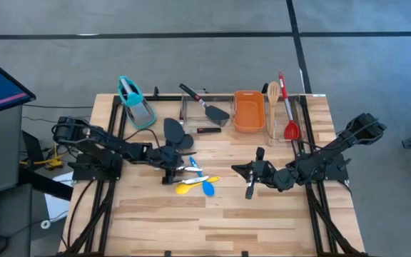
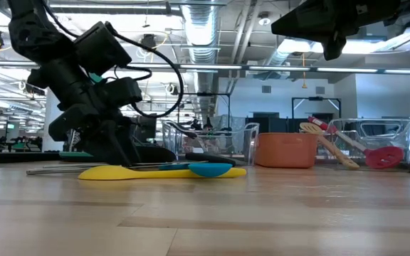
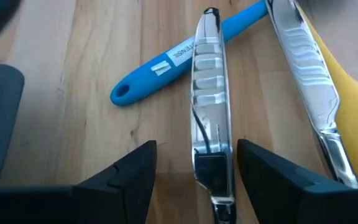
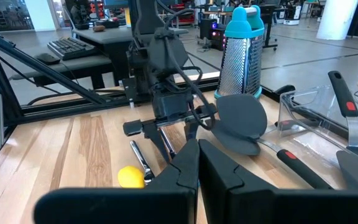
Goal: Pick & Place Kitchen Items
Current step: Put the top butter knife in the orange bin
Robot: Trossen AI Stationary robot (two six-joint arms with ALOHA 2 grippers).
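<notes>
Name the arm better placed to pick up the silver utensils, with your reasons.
Left. The left gripper is already down at the table with its fingers open on either side of one of the silver utensils. The right gripper is shut and off to the side, away from them.

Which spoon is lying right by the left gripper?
The blue spoon: its handle lies just beyond the left gripper, under the silver utensils. The red spoon and wooden spoon rest in a far tray.
</notes>
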